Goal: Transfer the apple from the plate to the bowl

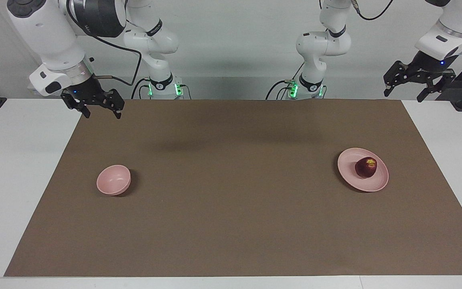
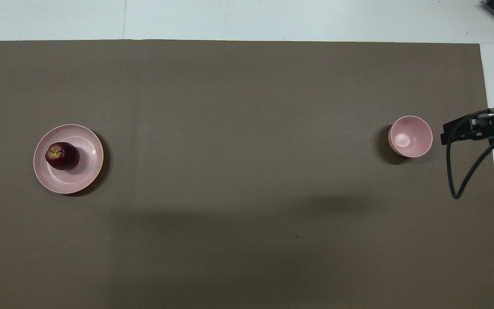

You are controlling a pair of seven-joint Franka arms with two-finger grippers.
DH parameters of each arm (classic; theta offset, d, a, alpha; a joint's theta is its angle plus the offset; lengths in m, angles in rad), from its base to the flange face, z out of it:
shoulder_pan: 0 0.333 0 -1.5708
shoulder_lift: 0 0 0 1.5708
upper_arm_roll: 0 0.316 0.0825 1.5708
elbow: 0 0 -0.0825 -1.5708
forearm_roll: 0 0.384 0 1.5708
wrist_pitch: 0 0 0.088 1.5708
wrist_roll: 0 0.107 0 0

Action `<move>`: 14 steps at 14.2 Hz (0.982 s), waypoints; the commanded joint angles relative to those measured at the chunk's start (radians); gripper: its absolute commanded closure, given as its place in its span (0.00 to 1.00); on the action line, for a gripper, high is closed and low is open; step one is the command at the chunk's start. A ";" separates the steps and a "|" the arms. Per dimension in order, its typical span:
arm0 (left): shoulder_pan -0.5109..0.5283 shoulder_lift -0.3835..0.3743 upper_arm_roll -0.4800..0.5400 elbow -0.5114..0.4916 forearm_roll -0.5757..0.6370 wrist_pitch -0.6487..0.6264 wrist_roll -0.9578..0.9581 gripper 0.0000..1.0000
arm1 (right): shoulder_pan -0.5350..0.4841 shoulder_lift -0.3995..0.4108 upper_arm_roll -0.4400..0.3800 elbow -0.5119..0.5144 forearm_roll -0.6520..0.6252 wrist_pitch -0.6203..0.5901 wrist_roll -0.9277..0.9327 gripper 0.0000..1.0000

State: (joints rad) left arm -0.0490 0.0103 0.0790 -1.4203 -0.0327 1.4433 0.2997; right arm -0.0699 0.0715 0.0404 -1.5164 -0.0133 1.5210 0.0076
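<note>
Nothing has been grasped yet, so the task stands at its 1st step, the reach for the apple (image 1: 366, 167), which sits on the plate (image 1: 349, 176) toward the left arm's end of the table. The bowl (image 1: 113, 180) stands empty toward the right arm's end, well apart from the plate, on the brown mat (image 1: 231, 224). The left gripper (image 1: 405, 90) hangs released, jaws apart, above the table edge close to its own base; the right gripper (image 1: 102, 112) waits the same way, holding nothing, above the mat's edge near the bowl. By my judgement the next move belongs to the left arm: come down over the plate, close around the apple's round sides without tipping the shallow plate, then carry it the length of the mat to the bowl.
</note>
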 commanded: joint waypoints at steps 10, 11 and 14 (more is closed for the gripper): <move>-0.011 -0.003 0.008 0.020 -0.010 -0.032 -0.008 0.00 | -0.002 -0.019 0.003 -0.015 0.015 -0.030 0.012 0.00; -0.011 -0.003 0.008 0.015 -0.010 -0.032 -0.010 0.00 | -0.002 -0.021 0.003 -0.015 0.015 -0.030 0.012 0.00; -0.009 -0.004 0.008 0.014 -0.010 -0.031 -0.010 0.00 | -0.002 -0.019 0.003 -0.015 0.015 -0.032 0.012 0.00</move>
State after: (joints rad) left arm -0.0491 0.0096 0.0786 -1.4171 -0.0328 1.4347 0.2985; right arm -0.0694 0.0712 0.0406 -1.5164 -0.0133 1.4996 0.0076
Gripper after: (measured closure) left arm 0.000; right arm 0.000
